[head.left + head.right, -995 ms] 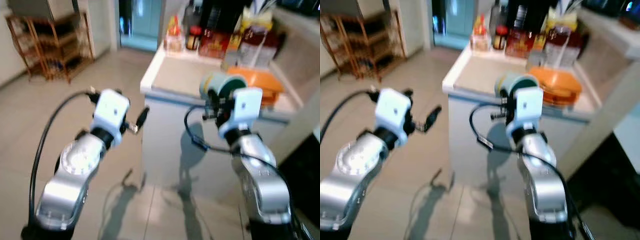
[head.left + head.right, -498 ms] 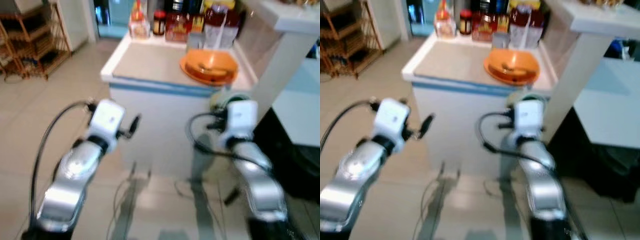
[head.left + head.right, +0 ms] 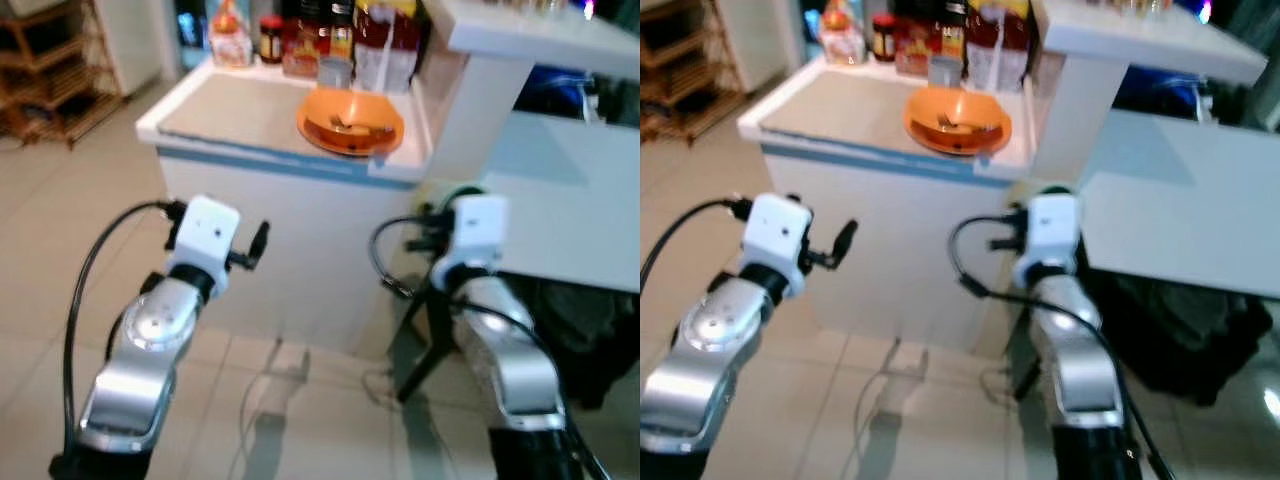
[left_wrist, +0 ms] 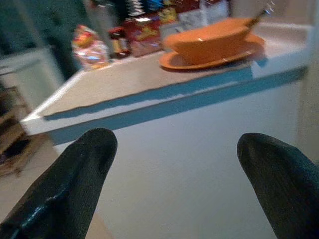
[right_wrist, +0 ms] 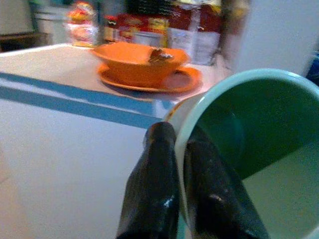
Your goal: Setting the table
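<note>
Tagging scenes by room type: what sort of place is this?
Probably a home kitchen: a counter carries an orange bowl on a plate, with sauce bottles and jars behind, and the floor is tiled.

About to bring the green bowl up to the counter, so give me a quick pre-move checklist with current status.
1. Grip on the green bowl: right gripper pinches its rim, one finger inside, one outside. Ok.
2. Left gripper: fingers spread wide, nothing between them. Ok.
3. Landing space: the counter has bare surface beside the orange bowl on its plate. Ok.
4. Bowl height: the bowl is held at about counter height or above. Ok.
5. Clutter: jars and packets stand along the back of the counter, away from the bare area. Ok.
6. Bowl contents: cannot tell.
</note>
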{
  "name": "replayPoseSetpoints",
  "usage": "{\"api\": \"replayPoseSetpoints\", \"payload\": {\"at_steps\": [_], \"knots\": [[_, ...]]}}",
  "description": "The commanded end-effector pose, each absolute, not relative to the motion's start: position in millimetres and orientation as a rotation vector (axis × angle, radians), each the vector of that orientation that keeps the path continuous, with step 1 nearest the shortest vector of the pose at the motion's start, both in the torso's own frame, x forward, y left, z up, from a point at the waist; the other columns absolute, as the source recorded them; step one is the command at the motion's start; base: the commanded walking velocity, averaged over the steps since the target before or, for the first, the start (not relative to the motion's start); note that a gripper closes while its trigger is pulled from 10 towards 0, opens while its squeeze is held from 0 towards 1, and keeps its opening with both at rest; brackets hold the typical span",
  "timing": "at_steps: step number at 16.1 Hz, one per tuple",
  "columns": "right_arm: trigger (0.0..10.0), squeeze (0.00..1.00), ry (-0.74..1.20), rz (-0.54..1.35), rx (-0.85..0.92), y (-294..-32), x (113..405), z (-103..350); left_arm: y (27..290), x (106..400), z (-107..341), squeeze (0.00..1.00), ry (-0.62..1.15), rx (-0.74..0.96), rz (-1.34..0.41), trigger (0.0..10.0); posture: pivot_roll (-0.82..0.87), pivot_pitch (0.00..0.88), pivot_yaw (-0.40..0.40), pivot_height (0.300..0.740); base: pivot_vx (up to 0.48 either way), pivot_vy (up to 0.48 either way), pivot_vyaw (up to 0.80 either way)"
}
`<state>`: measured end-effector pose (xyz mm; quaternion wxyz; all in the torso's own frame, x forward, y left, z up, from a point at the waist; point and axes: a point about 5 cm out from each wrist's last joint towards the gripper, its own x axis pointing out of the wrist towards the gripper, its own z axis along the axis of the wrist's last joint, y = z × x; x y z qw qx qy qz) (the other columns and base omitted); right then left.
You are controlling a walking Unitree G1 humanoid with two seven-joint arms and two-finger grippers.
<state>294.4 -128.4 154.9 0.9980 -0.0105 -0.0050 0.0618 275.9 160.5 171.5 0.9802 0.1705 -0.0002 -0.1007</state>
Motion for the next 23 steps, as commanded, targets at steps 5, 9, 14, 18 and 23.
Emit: {"api": "replayPoseSetpoints", "payload": {"at_steps": [5, 9, 14, 18, 23], "knots": [[10.0, 0.00, -0.029, 0.079, -0.043, -144.8, 299.7, 161.5, 155.0, 278.3, 177.9, 0.00, -0.031, 0.368, -0.212, 10.0, 0.00, 0.000, -0.044, 0.740, 0.000, -0.480, 0.80], [10.0, 0.00, -0.045, 0.083, -0.049, -145.3, 300.8, 165.6, 153.4, 279.0, 178.4, 0.00, -0.036, 0.373, -0.214, 10.0, -0.01, 0.000, -0.047, 0.740, 0.000, -0.480, 0.60], [10.0, 0.00, -0.041, 0.051, -0.051, -149.2, 303.0, 166.5, 152.8, 279.8, 178.8, 0.00, -0.039, 0.375, -0.212, 10.0, -0.01, 0.000, -0.051, 0.740, 0.000, -0.480, 0.00], [10.0, 0.00, -0.045, 0.033, -0.049, -153.7, 304.5, 168.4, 151.2, 280.6, 178.5, 0.00, -0.039, 0.375, -0.215, 10.0, -0.01, 0.000, -0.054, 0.740, 0.000, -0.480, 0.00], [10.0, 0.00, -0.040, 0.065, -0.064, -152.8, 306.8, 167.7, 153.1, 281.7, 179.3, 0.00, -0.046, 0.380, -0.209, 10.0, -0.01, 0.000, -0.061, 0.740, 0.000, -0.480, 0.00]]}}
